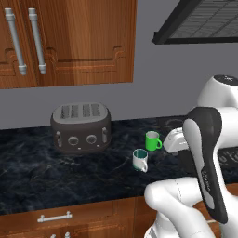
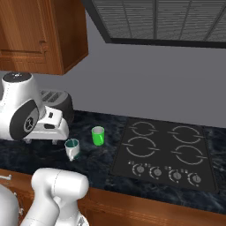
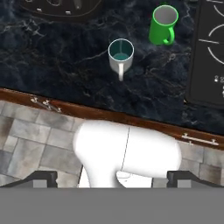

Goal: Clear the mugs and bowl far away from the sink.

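Dark marble counter [image 1: 56,172] under wooden cabinets [image 1: 69,42], beside stovetop [image 2: 163,154].

The left base view looked forward and down from behind the arm at the toaster [image 1: 81,127] and dark counter [image 1: 37,172]. The right base view faced the same counter from the other side, taking in the cooktop [image 2: 163,154]. Both shared the green mug [image 1: 152,140] and white mug [image 1: 140,160]. The hand view looked down from higher, seemingly from over the floor.
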You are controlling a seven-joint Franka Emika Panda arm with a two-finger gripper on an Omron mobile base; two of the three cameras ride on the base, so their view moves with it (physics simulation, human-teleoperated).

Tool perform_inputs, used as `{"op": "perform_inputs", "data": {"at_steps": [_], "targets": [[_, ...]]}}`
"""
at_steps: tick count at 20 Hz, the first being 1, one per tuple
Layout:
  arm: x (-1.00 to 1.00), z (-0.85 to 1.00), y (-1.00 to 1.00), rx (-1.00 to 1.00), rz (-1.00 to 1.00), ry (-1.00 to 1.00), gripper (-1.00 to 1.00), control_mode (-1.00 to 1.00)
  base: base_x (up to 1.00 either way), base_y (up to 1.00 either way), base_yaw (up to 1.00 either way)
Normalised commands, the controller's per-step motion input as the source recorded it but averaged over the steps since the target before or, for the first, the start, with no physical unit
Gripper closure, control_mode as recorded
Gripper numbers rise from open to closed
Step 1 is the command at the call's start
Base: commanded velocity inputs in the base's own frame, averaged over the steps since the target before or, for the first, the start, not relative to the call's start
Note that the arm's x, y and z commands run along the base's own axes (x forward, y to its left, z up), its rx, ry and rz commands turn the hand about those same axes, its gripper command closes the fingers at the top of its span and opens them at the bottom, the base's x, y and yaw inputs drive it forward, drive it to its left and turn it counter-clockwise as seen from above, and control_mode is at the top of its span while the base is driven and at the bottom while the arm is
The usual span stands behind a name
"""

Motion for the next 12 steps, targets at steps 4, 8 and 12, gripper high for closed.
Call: {"op": "perform_inputs", "data": {"at_steps": [4, 8, 12], "targets": [[-0.41, 0.03, 0.14, -0.04, 0.00, -0.15, -1.00, -1.00, 0.00, 0.00, 0.00], [-0.32, 0.01, 0.15, -0.01, 0.02, -0.05, -1.00, 1.00, -0.50, 0.43, 0.05], [0.00, 0.00, 0.00, 0.00, 0.00, 0.00, -1.00, 1.00, -1.00, 0.99, 0.03]]}}
